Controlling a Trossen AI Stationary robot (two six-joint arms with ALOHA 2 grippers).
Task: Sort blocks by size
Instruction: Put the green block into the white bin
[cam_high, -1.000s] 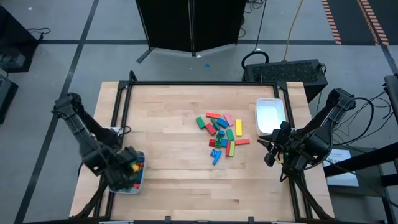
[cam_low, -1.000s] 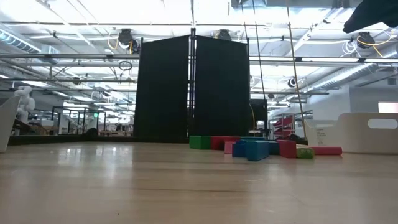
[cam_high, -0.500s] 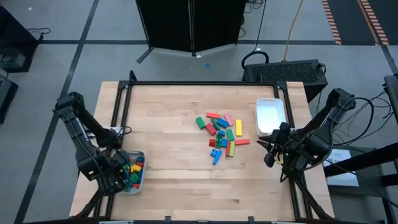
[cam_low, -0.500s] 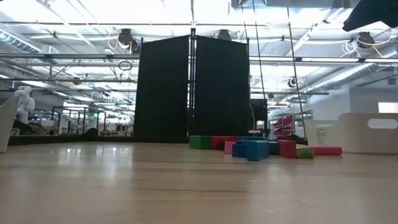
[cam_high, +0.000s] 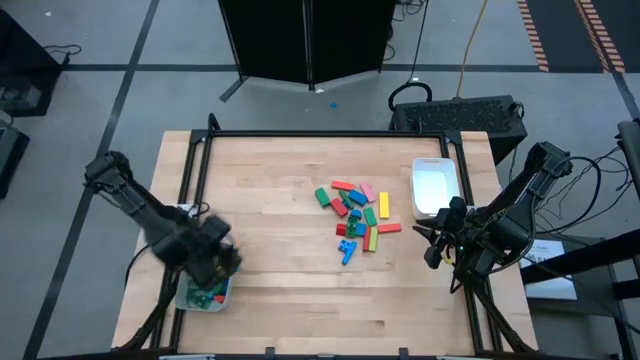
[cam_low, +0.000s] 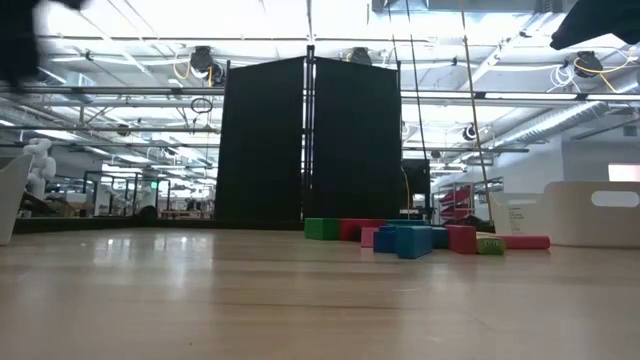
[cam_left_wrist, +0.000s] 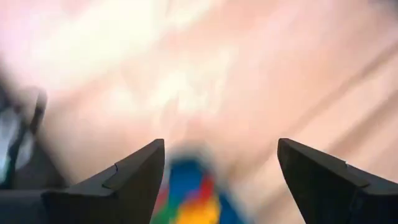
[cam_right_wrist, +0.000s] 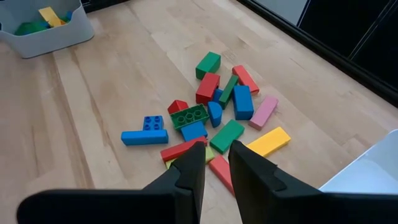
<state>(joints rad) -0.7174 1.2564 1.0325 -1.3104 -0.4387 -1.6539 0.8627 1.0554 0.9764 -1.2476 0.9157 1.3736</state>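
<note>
Pale wooden table (cam_high: 280, 170) before black panels (cam_low: 305, 140), blocks (cam_high: 357, 215) mid-table, left gripper (cam_left_wrist: 217, 174) spread empty, right gripper (cam_right_wrist: 215, 163) nearly together

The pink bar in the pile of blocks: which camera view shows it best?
The right wrist view: the pink bar lies whole and unhidden at the pile's edge. The high view shows it small. The low view shows only one pink end among the blocks. The left wrist view does not show it.

Two dark, bumpy robot arms, the left arm (cam_high: 140, 205) and the right arm (cam_high: 515, 205), each end in two black pointy fingers (cam_left_wrist: 109, 186), with thin cables along them.
</note>
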